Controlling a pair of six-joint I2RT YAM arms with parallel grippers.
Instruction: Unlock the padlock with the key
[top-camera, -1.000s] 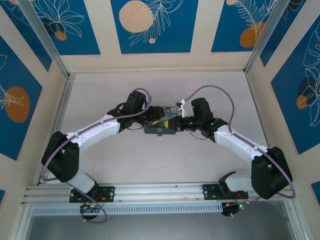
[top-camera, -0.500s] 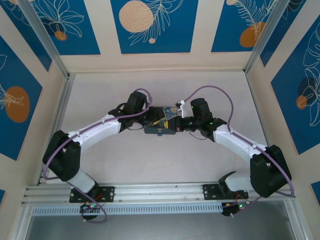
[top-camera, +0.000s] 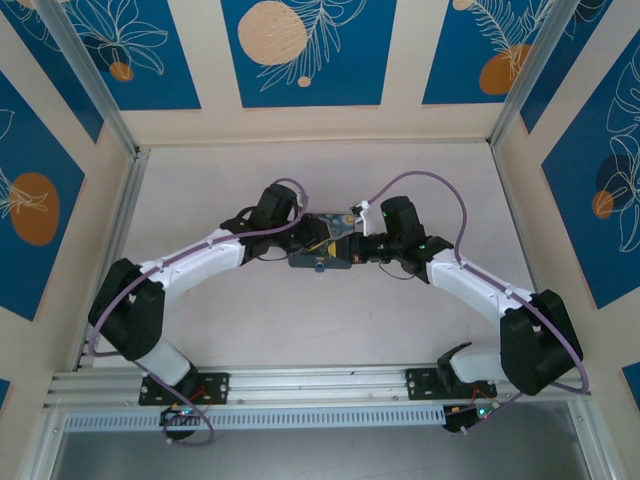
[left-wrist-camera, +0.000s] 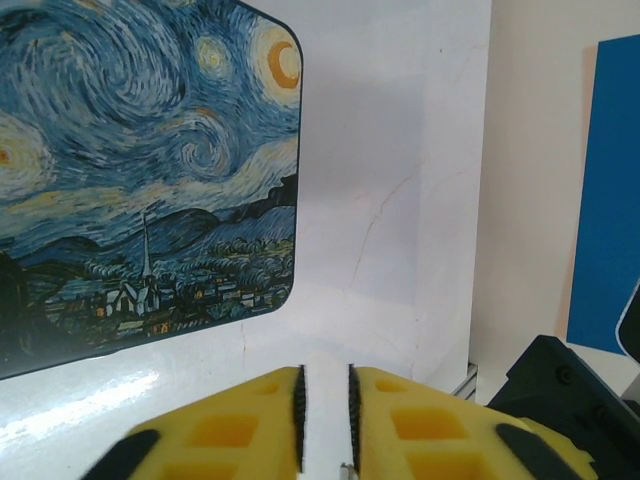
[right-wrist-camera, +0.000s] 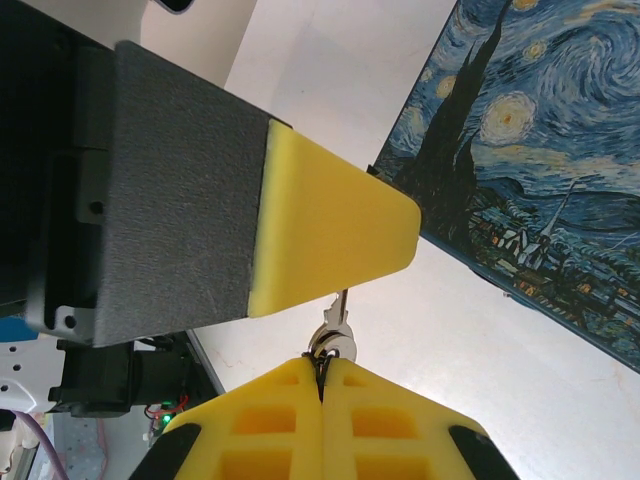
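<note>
Right tool (right-wrist-camera: 322, 368): yellow foam fingers pressed flat together, clenched on a small silvery loop (right-wrist-camera: 332, 342). A thin dark greyish metal key (right-wrist-camera: 342, 300) runs up from that loop, as best I can read it. Its far tip ends right at the edge of the left tool's yellow foam finger (right-wrist-camera: 335, 235); can't tell if they touch.

Left tool (left-wrist-camera: 325, 378): fingers nearly together with a narrow slit between the pads and white counter (left-wrist-camera: 400, 200) showing through it. Can't tell whether it grips anything.

From the top camera, the left tool (top-camera: 322, 241) and the right tool (top-camera: 349, 250) meet tip to tip mid-counter. Both are over a flat dark blue box with a swirly Starry Night print (top-camera: 303, 262). The box lies flat on the counter; on the left wrist camera its rounded corner (left-wrist-camera: 285, 40) is clear of the fingers. On the right wrist camera the box (right-wrist-camera: 540, 150) sits just beside the key, not touching it.

Both white-and-black arms (top-camera: 190, 262) reach in from the near rail, bent at the elbow, with purple cables looped over them. Cream walls with blue leaf-print panels (top-camera: 300, 50) enclose the counter on the left, right and far sides.
</note>
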